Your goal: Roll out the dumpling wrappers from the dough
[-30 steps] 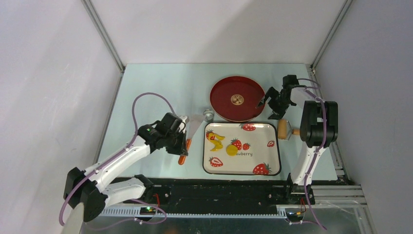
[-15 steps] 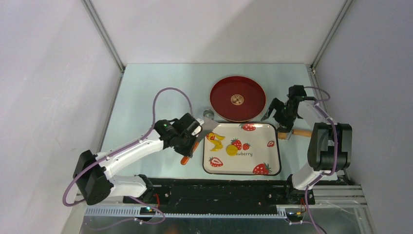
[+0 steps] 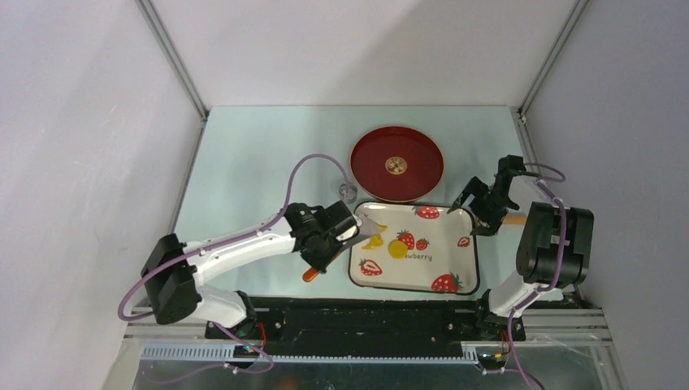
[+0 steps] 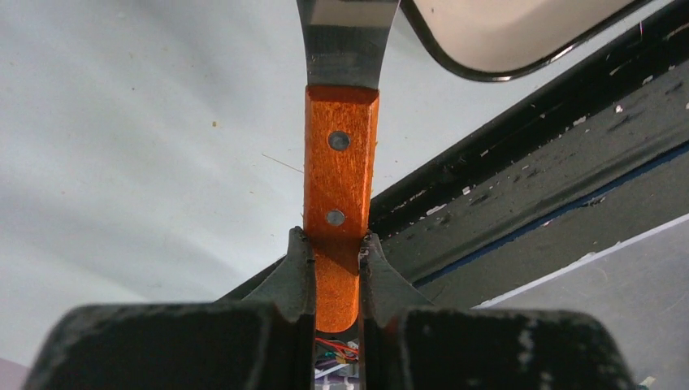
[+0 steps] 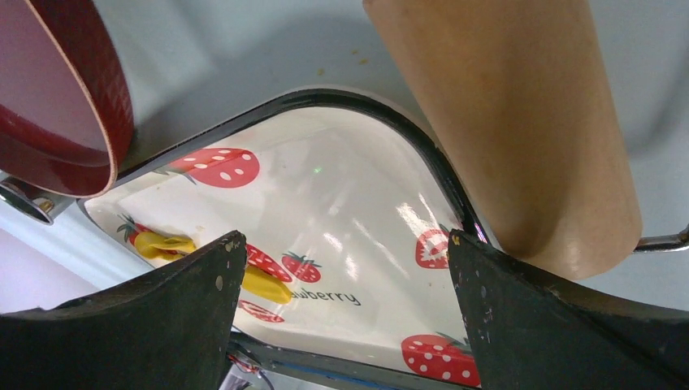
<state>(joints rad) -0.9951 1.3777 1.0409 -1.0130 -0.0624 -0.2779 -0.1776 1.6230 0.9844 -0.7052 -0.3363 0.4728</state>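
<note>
One splayed right hand by tray.

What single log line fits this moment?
left end effector: shut on scraper | right end effector: open, beside roller | dough, wrapper: on tray

Bright, even light; soft shadows; glare on tray; wrist foregrounds seemingly soft-focus.

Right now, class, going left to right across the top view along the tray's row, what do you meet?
left gripper → dough → wrapper → right gripper → roller
</note>
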